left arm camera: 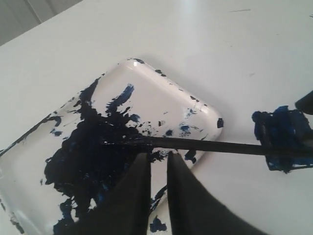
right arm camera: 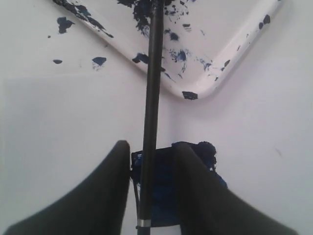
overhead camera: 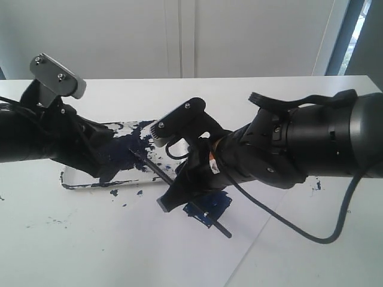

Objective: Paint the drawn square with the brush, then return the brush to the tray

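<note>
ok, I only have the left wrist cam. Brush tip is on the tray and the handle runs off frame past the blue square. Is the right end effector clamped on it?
Observer: No. The right wrist view shows the right end effector straddling the brush, jaws open, with a gap on each side of the handle.
Operator: Where does the handle end?
Observer: In the exterior view it ends beyond the drawn square, well outside the tray.
Operator: Where along the handle is the end effector?
Observer: Near the middle. The right wrist view shows the pale ring sitting behind its jaw tips.
</note>
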You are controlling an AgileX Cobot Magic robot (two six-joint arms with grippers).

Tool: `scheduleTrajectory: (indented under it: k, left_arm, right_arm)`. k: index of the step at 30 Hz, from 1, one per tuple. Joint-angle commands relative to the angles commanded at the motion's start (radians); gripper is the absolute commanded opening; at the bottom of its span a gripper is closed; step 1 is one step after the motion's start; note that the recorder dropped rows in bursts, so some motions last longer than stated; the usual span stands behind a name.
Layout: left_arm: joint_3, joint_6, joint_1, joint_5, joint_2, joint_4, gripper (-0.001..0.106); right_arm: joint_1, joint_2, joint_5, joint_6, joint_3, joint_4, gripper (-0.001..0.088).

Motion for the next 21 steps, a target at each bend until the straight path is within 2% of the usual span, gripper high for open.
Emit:
scheduleTrajectory:
  k: [4, 8, 12, 17, 21]
  left_arm:
    - [0.000, -0.002, 0.049, 0.000, -0.062, 0.000, 0.020]
    - [0.000, -0.036, 0.114, 0.008, -0.136, 0.000, 0.020]
    - [0.000, -0.049, 0.158, 0.023, -0.221, 0.000, 0.019]
    - [0.002, -0.039, 0.191, 0.021, -0.322, 0.007, 0.012]
    - [0.012, -0.032, 0.199, 0.008, -0.392, 0.036, 0.010]
  right_arm:
    - [0.000, -0.046, -0.004, 0.000, 0.000, -0.006, 0.0260]
    - [0.000, -0.138, -0.014, 0.000, 0.000, -0.057, 0.0110]
    - [-0.009, -0.267, -0.007, 0.000, 0.000, -0.100, -0.0002]
    - [-0.051, -0.477, -0.012, 0.000, 0.000, -0.142, 0.0000]
    - [-0.083, -0.621, -0.010, 0.000, 0.011, -0.206, 0.0000]
